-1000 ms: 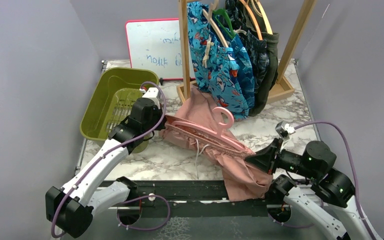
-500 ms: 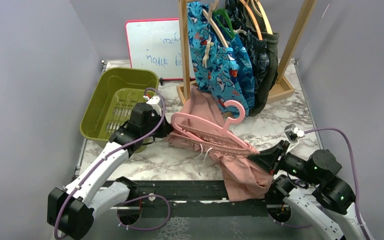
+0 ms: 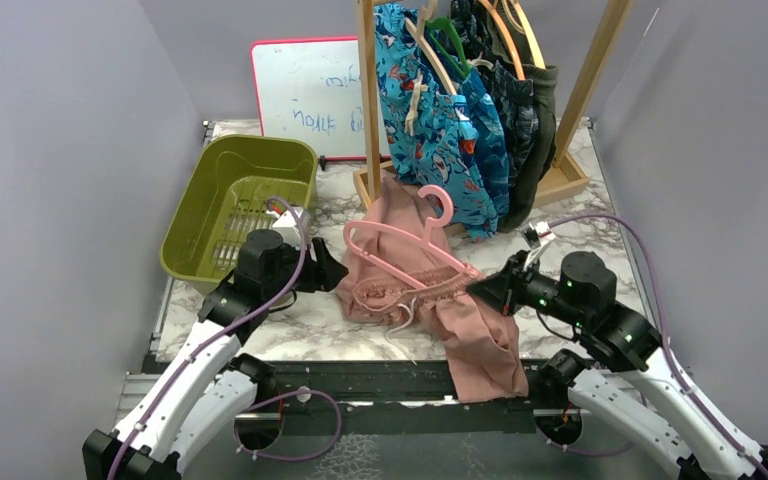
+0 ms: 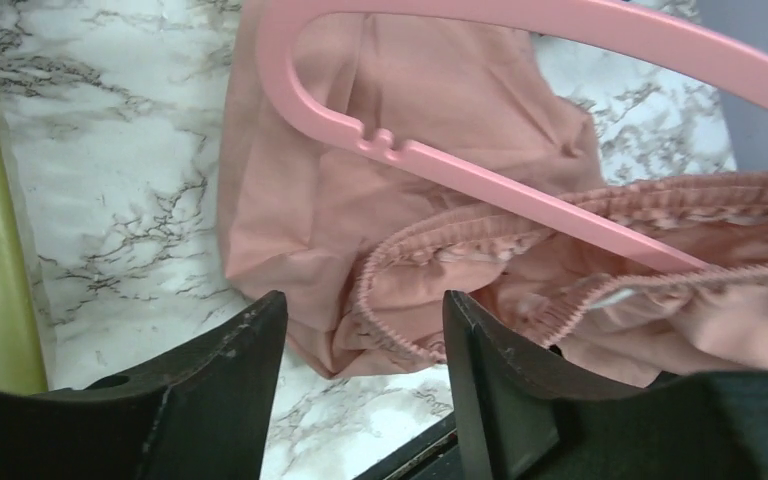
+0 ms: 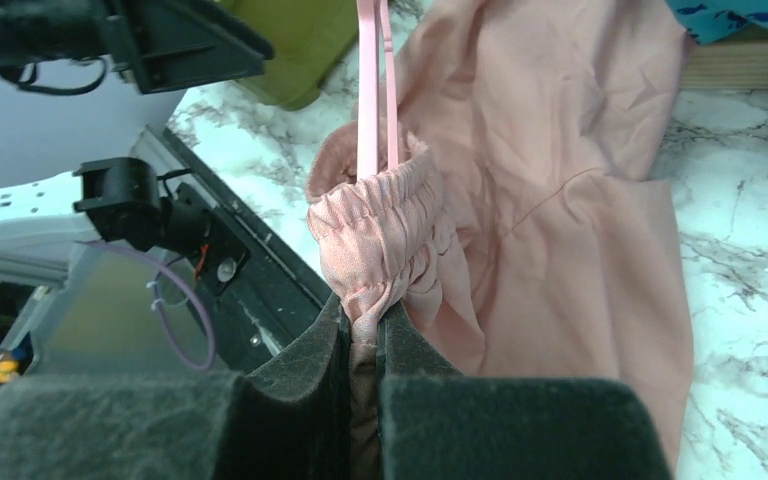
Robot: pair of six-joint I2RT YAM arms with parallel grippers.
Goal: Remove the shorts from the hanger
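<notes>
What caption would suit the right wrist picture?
Right gripper pinches the pink shorts by the waistband, pink hanger poking out, above a marble table.

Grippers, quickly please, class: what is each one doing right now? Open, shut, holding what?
Left gripper: open, holding nothing.
Right gripper: shut on the waistband of the pink shorts.
</notes>
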